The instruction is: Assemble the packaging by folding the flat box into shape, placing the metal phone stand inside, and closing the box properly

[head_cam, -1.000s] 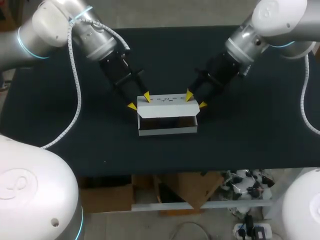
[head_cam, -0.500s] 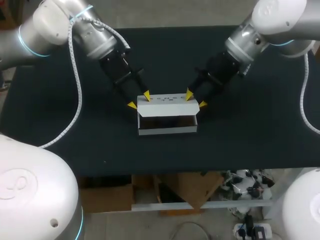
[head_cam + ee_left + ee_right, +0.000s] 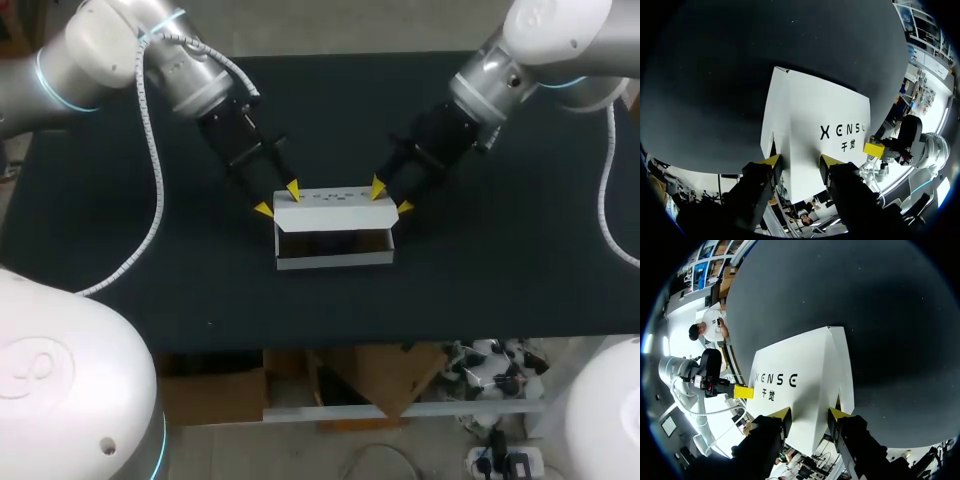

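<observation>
- There's the left gripper [image 3: 278, 200] [image 3: 801, 161], clamped on a rear corner of the white box [image 3: 335, 215] [image 3: 815, 125] [image 3: 800, 375], with one yellow tip against each side.
- Opposite, the right gripper [image 3: 391, 198] [image 3: 810, 414] pinches the other rear corner the same way.
- The box sits between the two grippers on the black table [image 3: 500, 260], its lid flap raised on their side.
- The interior is dark, and its contents can't be made out.

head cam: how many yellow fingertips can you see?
4. Two belong to the left gripper, at the far left corner of the white box. Two belong to the right gripper, at its far right corner. None seems hidden.
</observation>
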Controlling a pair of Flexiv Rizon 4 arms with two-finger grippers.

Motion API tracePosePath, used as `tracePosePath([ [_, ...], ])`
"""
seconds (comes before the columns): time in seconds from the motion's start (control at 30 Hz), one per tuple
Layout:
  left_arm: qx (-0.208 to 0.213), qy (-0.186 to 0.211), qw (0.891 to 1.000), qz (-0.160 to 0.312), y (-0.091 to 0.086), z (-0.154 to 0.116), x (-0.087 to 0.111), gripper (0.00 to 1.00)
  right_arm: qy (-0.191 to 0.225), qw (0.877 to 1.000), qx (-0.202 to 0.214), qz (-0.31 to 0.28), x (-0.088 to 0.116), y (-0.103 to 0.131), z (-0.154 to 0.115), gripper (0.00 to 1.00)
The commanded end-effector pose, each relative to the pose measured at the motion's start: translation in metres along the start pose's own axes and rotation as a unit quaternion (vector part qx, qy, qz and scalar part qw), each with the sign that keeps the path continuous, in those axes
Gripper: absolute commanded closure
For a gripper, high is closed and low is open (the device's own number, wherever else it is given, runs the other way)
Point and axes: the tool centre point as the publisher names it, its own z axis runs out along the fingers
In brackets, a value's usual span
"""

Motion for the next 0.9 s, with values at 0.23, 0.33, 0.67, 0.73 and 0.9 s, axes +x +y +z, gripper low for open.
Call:
tracePosePath([
  [0.23,-0.001,-0.003,1.000,-0.004,-0.0003,0.0011,0.0042,0.51,0.001,1.000,0.005,-0.001,0.0043,0.0011,0.0019,0.51],
  [0.33,-0.002,-0.003,1.000,-0.005,-0.0005,0.0016,0.0038,0.51,0.002,1.000,0.006,0.000,0.0039,0.0007,0.0018,0.52],
  [0.67,-0.004,-0.003,1.000,-0.007,0.0007,0.0003,0.0041,0.52,0.003,1.000,0.008,0.000,0.0042,-0.0005,0.0004,0.51],
  [0.73,-0.005,-0.002,1.000,-0.008,0.0007,-0.0009,0.0043,0.51,0.004,1.000,0.009,0.001,0.0047,-0.0001,0.0002,0.51],
  [0.9,-0.005,0.000,1.000,-0.011,0.0009,-0.0036,0.0043,0.52,0.004,1.000,0.011,0.001,0.0056,0.0006,-0.0010,0.52],
])
